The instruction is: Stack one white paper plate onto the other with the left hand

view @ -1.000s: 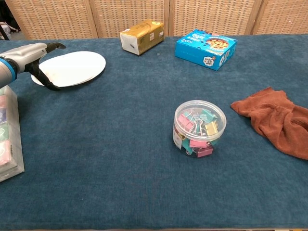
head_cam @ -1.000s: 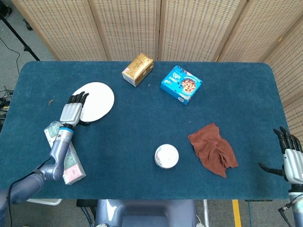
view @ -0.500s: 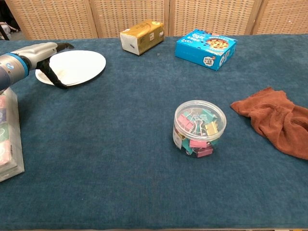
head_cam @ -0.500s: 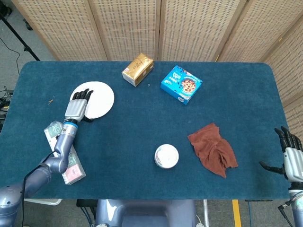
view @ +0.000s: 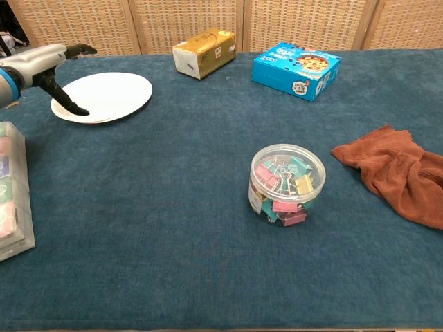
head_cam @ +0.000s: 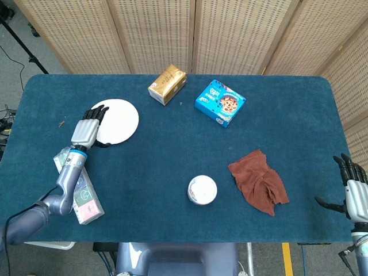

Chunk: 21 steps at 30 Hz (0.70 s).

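Observation:
A white paper plate lies flat at the far left of the blue table; I see one round white shape and cannot tell whether a second plate lies under it. My left hand hovers at the plate's left rim with its fingers apart and nothing in them. In the chest view its thumb reaches down to the rim. My right hand hangs off the table's near right corner, fingers spread and holding nothing.
A gold box and a blue cookie box stand at the back. A clear tub of binder clips, a brown cloth and a plastic pack lie nearer.
My left hand reached further over the plate, then drew back left to its rim and rose a little. The plate has stayed put. The right hand has barely moved.

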Each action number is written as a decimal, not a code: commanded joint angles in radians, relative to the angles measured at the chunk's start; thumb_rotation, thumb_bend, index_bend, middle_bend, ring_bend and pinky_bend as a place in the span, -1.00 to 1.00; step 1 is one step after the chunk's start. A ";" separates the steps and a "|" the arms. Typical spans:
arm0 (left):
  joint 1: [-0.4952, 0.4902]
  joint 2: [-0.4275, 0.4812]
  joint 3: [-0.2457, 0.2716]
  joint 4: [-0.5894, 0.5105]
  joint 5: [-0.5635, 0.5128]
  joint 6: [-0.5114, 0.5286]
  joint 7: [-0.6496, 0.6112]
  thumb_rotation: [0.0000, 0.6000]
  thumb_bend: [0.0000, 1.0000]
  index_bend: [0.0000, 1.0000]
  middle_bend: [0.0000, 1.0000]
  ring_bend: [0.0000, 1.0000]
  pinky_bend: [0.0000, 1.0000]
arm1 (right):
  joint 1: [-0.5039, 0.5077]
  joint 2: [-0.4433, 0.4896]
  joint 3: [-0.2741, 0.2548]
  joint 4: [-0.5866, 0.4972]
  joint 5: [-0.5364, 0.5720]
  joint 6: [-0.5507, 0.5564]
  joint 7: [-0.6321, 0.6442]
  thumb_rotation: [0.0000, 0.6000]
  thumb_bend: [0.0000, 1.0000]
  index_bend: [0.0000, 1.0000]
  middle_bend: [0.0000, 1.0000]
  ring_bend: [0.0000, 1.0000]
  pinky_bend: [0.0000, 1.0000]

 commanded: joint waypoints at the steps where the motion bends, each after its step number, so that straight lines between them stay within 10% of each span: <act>1: 0.064 0.113 0.000 -0.139 -0.006 0.072 0.034 1.00 -1.00 -1.00 -1.00 -1.00 -1.00 | -0.002 0.002 -0.001 -0.003 -0.006 0.004 0.004 1.00 -1.00 -1.00 -1.00 -1.00 -1.00; 21: 0.566 0.526 0.229 -0.768 0.091 0.607 0.177 1.00 -1.00 -1.00 -1.00 -1.00 -1.00 | -0.004 -0.040 -0.021 0.051 -0.141 0.089 0.002 1.00 -1.00 -1.00 -1.00 -1.00 -1.00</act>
